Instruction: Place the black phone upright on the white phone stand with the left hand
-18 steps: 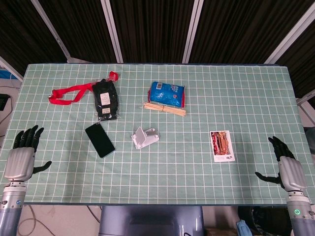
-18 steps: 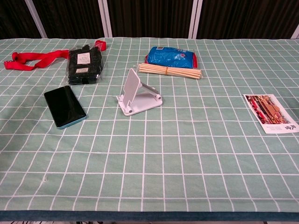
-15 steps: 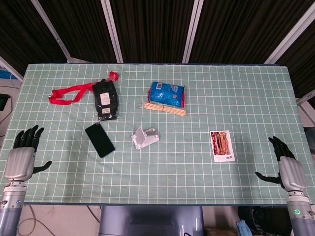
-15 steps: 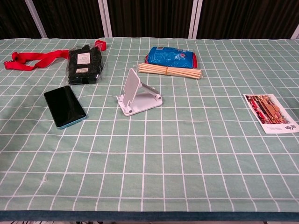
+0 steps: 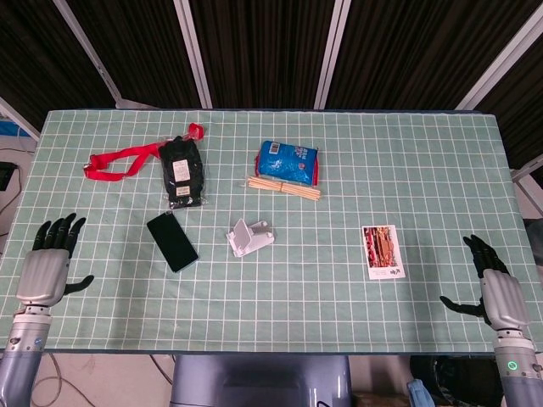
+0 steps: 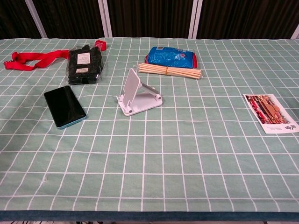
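The black phone (image 5: 172, 242) (image 6: 65, 106) lies flat, screen up, on the green checked cloth, left of centre. The white phone stand (image 5: 249, 237) (image 6: 137, 95) sits just to its right, its back plate tilted up and nothing on it. My left hand (image 5: 47, 268) hovers at the table's near left edge, fingers spread, holding nothing, well left of the phone. My right hand (image 5: 495, 288) is at the near right edge, fingers apart and empty. Only the head view shows the two hands.
A black packet (image 5: 181, 172) and a red strap (image 5: 119, 160) lie behind the phone. A blue bag (image 5: 288, 160) and a bundle of wooden sticks (image 5: 283, 188) sit behind the stand. A printed card (image 5: 383, 251) lies at the right.
My left hand has moved slightly forward and right, toward the table. Phone, stand and right hand are where they were.
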`<state>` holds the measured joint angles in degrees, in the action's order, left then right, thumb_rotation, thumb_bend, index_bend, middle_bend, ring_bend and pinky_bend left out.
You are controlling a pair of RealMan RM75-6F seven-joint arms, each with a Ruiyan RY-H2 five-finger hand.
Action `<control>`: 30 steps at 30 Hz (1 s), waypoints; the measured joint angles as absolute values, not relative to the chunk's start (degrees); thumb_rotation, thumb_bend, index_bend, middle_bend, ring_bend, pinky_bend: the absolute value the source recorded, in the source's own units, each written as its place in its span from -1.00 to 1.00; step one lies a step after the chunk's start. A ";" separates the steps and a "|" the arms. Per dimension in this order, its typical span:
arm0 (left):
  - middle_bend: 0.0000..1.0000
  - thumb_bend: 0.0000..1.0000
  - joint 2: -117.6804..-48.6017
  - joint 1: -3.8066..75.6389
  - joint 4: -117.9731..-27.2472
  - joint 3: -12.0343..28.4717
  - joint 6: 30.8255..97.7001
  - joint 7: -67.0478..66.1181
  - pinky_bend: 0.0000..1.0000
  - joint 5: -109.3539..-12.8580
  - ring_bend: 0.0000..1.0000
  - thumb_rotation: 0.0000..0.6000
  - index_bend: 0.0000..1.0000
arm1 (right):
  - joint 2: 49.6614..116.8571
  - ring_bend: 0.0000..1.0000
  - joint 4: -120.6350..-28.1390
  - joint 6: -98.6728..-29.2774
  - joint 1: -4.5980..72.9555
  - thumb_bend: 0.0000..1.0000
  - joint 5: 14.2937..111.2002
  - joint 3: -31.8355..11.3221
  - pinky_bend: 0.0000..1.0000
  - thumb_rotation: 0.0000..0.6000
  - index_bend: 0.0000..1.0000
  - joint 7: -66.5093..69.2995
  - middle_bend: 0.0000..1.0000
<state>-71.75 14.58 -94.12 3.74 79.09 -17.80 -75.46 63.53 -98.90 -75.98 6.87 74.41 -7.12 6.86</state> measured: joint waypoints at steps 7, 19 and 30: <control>-0.96 -0.64 -69.91 20.10 -94.48 4.68 70.73 -24.43 -1.00 -74.79 -1.00 1.00 -1.00 | 63.42 -1.00 -99.02 -75.77 6.89 -0.79 74.06 -7.21 -0.69 1.00 -1.00 7.15 -1.00; -0.71 -0.63 -69.36 33.87 -89.55 6.61 49.00 -29.91 -1.00 -69.54 -1.00 1.00 -0.85 | 63.30 -1.00 -99.21 -75.73 6.85 -0.79 73.76 -7.31 -0.69 1.00 -1.00 7.30 -1.00; -0.71 -0.64 -73.35 41.55 -83.42 5.23 40.49 -33.71 -1.00 -64.71 -1.00 1.00 -0.78 | 63.30 -1.00 -99.17 -75.76 6.82 -0.79 73.69 -7.40 -0.69 1.00 -1.00 7.55 -1.00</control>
